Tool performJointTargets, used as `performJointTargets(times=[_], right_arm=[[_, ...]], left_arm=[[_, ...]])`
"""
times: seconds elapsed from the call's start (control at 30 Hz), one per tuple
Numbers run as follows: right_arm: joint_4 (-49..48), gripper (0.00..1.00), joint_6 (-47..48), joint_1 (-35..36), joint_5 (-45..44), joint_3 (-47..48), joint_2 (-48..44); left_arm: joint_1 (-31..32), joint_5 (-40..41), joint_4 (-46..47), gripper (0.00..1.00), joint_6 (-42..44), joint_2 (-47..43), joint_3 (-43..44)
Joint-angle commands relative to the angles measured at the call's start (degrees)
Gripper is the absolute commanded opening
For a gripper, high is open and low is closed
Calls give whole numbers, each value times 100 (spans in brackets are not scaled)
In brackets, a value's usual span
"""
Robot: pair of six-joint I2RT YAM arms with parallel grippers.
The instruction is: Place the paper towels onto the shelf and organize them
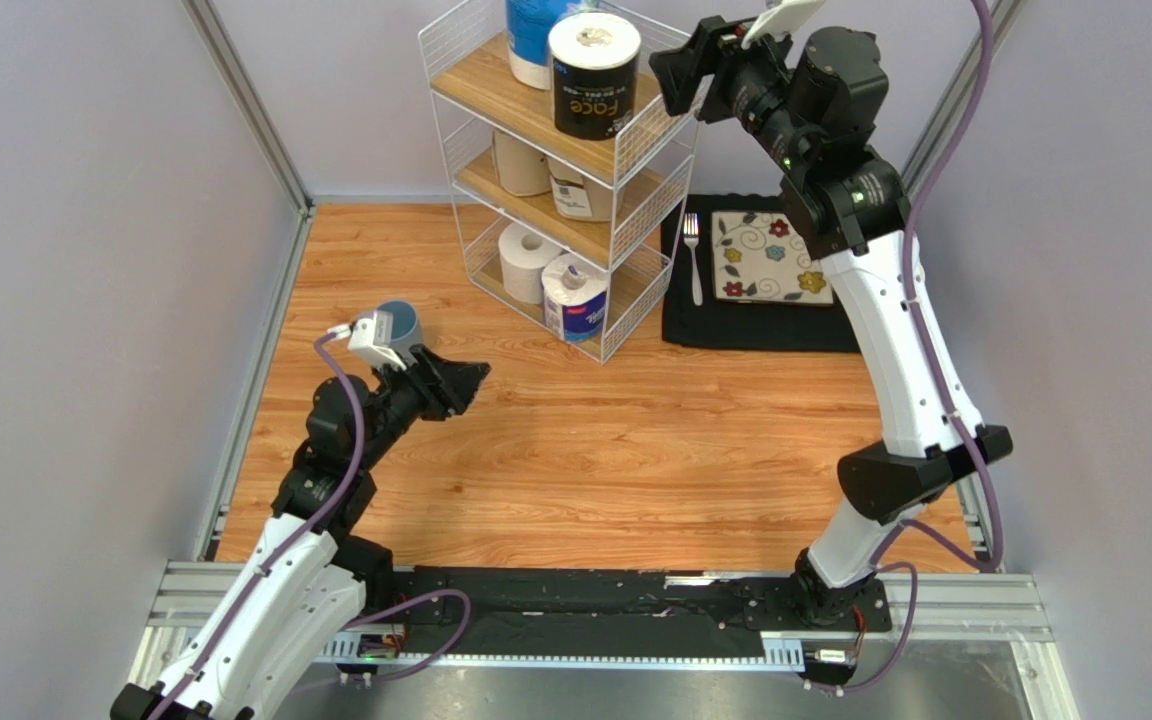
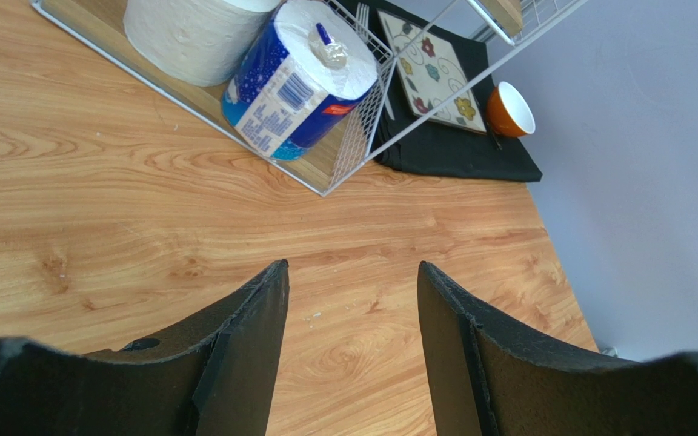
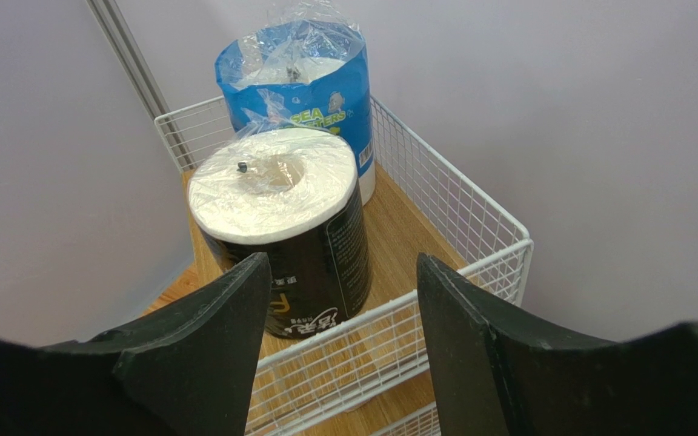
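Right pincer (image 3: pixel 342 272) I see spread and empty, just outside the top tier of the shelf (image 3: pixel 457 204), where the dark-wrapped roll (image 3: pixel 275 191) stands upright before the blue-wrapped roll (image 3: pixel 325 109). Left pincer (image 2: pixel 351 272) hangs spread over the table (image 2: pixel 143 227), holding nothing.

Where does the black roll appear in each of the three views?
Top external: the black roll stands on the top tier, upper centre of the picture.
Left wrist: not in it.
Right wrist: centre of the picture, upright, with a blue roll behind it.
Shared landmark: the white wire shelf, partly seen in all three views.
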State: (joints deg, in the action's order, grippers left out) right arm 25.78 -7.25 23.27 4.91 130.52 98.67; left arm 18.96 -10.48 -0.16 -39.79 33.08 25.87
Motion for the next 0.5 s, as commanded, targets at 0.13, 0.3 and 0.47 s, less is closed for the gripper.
performJointTargets(times=[0.13, 0.3, 0.47], right_arm=[[-600, 64, -495, -15, -201, -2107, -1962], [-1177, 66, -814, 238, -69, -4145, -3124], [-1988, 70, 53, 827, -490, -5958, -3759]], left_arm=[[-33, -165, 280, 63, -46, 67, 50], [-33, -226, 254, 63, -73, 58, 32], [-33, -279, 227, 63, -143, -47, 6]])
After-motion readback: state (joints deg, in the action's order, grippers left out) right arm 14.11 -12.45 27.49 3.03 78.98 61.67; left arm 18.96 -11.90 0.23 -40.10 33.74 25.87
